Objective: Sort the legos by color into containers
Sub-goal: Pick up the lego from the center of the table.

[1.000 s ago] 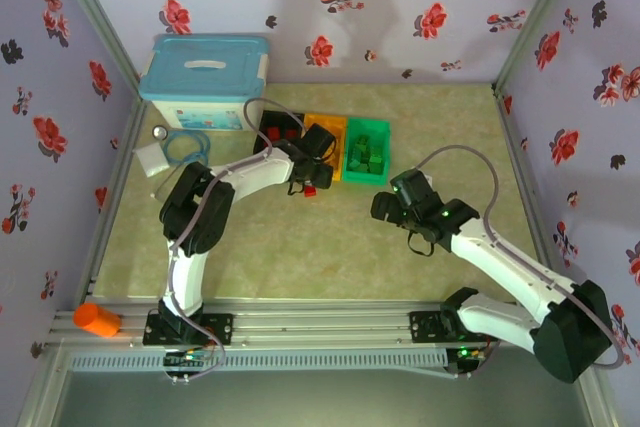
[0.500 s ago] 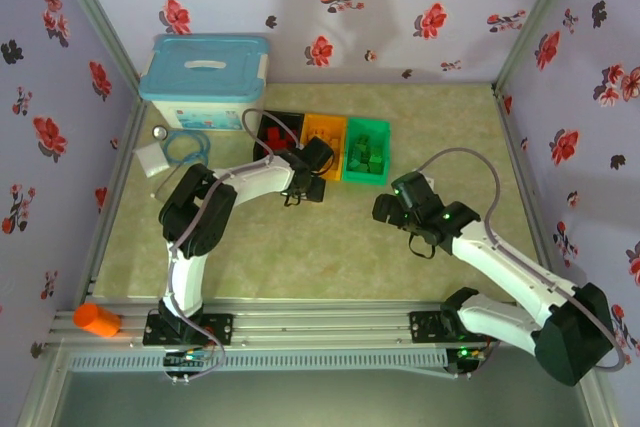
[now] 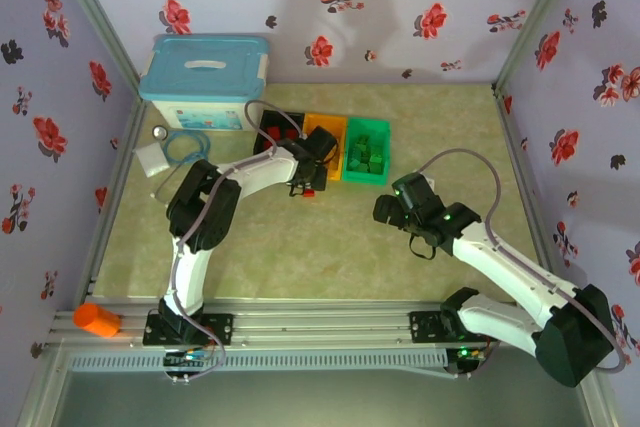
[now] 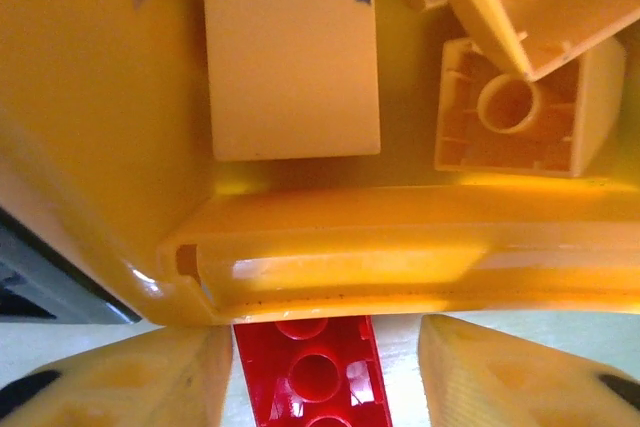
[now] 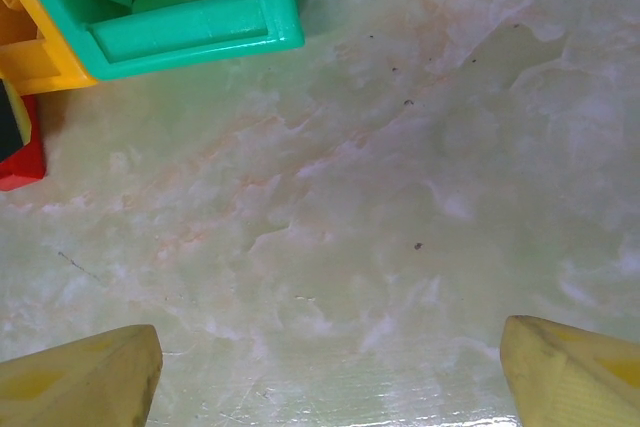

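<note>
**Red brick between the left fingers, black bin off to the left**

The left gripper (image 4: pixel 325 347) is open and stands astride one red brick (image 4: pixel 315 377). The brick lies on the table (image 3: pixel 300 247), just in front of the near wall of the orange-yellow bin (image 4: pixel 400 267). In the left wrist view one finger (image 4: pixel 130 387) seems to touch the brick's side, and a narrow gap shows on the other side, so the brick is not clamped.

The long axis of the brick runs along the fingers and points straight at the bin wall, so the jaws would close across its short side. I judge this a good direction for the grasp.

The bin in front already holds yellow bricks, so it is the wrong one for this brick. In the top view the black bin (image 3: pixel 283 115), with red pieces inside, stands next to it on the left. The carry must therefore go up, over the rim and to the left.

The right gripper (image 5: pixel 330 372) is wide open above bare table, near the green bin (image 5: pixel 190 27). It is well farther from the brick, so I think this pick belongs to the left arm.
</note>
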You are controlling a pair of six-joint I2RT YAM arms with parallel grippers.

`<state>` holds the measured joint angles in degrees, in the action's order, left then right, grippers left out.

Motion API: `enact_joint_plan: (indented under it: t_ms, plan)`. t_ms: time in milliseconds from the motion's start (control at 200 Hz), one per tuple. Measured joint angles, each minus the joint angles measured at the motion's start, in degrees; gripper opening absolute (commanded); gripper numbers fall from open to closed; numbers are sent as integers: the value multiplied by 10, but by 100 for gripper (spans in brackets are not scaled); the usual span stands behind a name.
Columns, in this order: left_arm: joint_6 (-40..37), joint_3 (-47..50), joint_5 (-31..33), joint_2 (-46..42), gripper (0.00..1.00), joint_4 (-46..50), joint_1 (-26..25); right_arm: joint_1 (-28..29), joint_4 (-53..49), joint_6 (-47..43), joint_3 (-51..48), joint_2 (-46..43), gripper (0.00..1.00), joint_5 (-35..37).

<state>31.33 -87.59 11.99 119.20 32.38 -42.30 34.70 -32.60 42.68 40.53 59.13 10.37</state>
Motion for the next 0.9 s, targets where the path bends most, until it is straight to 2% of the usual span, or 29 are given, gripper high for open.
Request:
enact_joint_plan:
  t_ms: [155, 450, 640, 900]
  plan:
    - [1, 9, 0, 0, 34, -2, 0, -2, 0, 0, -1, 0, 88, 0]
    - [3, 60, 1, -34, 21, -23, -1, -2, 0, 0, -1, 0, 86, 0]
    - [2, 70, 1, -55, 17, -9, -1, -2, 0, 0, -1, 0, 86, 0]
    - [-4, 70, 1, -101, 16, -6, 5, -2, 0, 0, -1, -6, 85, 0]
